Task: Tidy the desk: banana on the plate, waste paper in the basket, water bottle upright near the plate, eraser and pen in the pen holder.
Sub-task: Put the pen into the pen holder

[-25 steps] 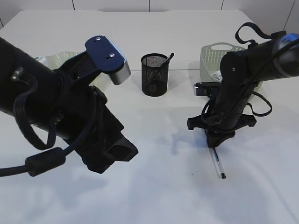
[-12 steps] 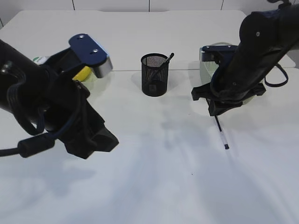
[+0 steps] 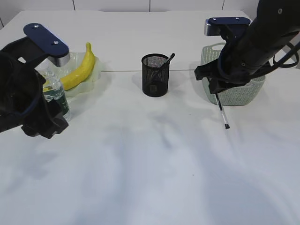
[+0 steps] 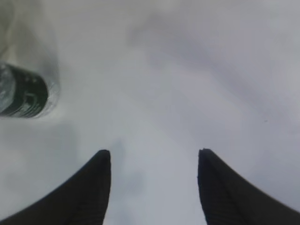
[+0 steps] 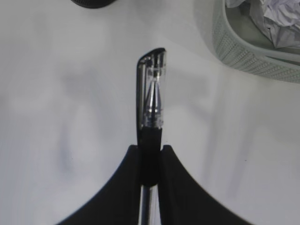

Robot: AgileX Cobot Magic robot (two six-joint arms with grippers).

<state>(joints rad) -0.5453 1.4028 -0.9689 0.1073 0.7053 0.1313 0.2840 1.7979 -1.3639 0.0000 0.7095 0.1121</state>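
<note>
The right tool (image 5: 149,161) pinches the pen (image 5: 151,98), lifted off the desk (image 3: 150,178); the left tool (image 4: 153,187) hangs spread and empty. Pen delivery is in hand; next it needs carrying over the pen holder (image 3: 155,75), tip down.

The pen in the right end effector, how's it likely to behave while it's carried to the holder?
The pen looks stiff and light, so it probably won't sag. Its smooth round barrel could swivel or slip, since the right end effector pinches one narrow spot. Dropped onto the table, it would likely roll.

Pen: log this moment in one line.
pen: held in right hand, off table | left hand: open, empty | holder: not reached
</note>
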